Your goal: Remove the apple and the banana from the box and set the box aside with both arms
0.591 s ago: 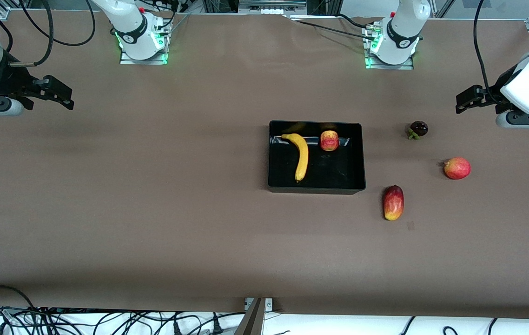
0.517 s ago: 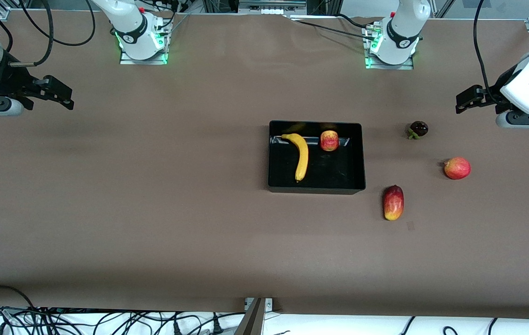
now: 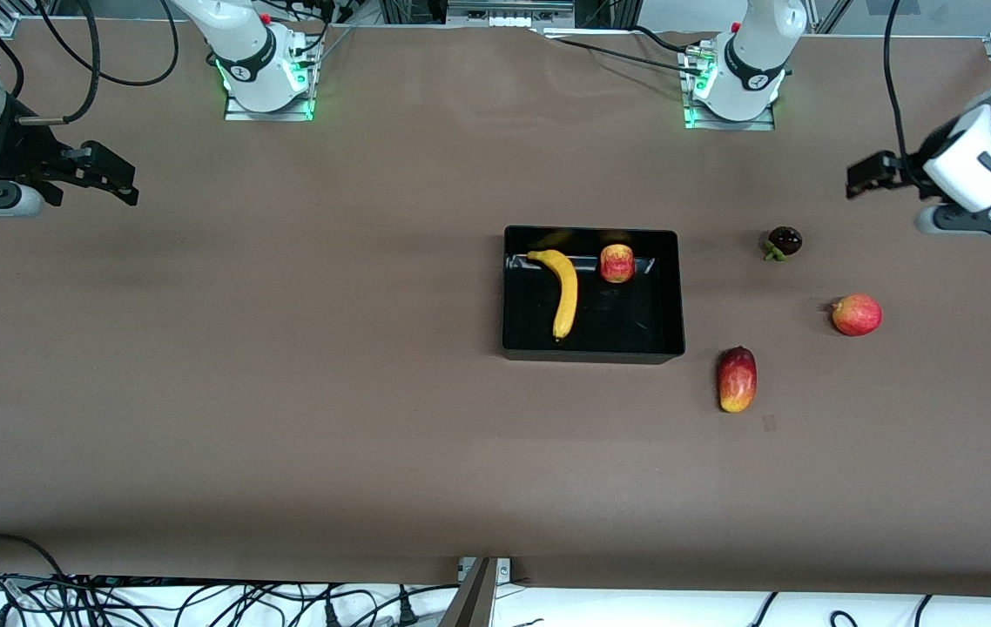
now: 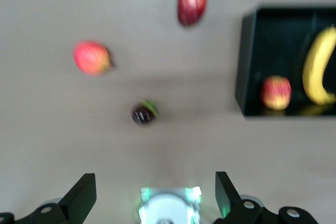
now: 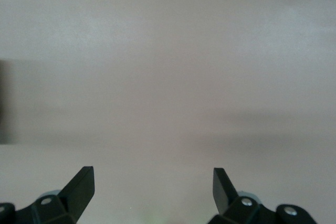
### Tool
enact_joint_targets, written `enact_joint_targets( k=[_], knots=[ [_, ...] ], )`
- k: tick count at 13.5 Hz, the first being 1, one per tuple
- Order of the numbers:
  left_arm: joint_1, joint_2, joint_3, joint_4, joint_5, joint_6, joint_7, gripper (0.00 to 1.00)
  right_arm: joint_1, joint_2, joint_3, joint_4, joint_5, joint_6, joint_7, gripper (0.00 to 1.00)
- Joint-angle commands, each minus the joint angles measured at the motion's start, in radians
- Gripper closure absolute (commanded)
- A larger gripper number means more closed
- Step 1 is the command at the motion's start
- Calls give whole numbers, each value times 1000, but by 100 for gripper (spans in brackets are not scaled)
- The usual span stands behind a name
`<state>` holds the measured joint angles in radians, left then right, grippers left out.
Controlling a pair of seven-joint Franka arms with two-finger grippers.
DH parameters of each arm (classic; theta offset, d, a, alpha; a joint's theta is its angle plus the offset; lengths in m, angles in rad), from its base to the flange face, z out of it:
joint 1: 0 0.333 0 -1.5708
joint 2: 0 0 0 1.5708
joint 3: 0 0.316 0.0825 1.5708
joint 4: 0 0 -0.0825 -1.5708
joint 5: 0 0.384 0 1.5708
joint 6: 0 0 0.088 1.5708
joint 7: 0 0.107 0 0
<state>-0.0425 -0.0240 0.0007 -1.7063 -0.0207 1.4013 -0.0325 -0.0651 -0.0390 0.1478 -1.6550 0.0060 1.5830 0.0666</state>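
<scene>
Spreading wide and holding nothing, the left gripper [image 3: 863,177] hangs over the table [image 3: 286,348] at the left arm's end, while the right gripper [image 3: 117,183], equally wide and empty, waits over the right arm's end. Between them sits the box [image 3: 591,355], with the banana [image 3: 563,294] and apple [image 3: 617,264] in it.
</scene>
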Motion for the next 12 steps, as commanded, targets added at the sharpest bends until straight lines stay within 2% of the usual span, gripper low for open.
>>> enact_joint_targets(
  k=[1,3,6,8,12],
  knots=[
    [-22,28,-5,4,-77,-38,16,0,-7,7,9,21,-8,-9,4,0],
    [-60,108,-11,11,-94,-22,8,0,-7,7,9,20,-6,-9,4,0],
    [-134,206,-18,30,-81,100,-36,0,-7,8,9,20,-6,-11,4,0],
    [-155,245,-65,22,-79,183,-146,0,-7,8,7,20,-6,-11,4,0],
    [-226,337,-103,7,-79,332,-380,0,-7,8,9,20,-6,-9,4,0]
  ],
)
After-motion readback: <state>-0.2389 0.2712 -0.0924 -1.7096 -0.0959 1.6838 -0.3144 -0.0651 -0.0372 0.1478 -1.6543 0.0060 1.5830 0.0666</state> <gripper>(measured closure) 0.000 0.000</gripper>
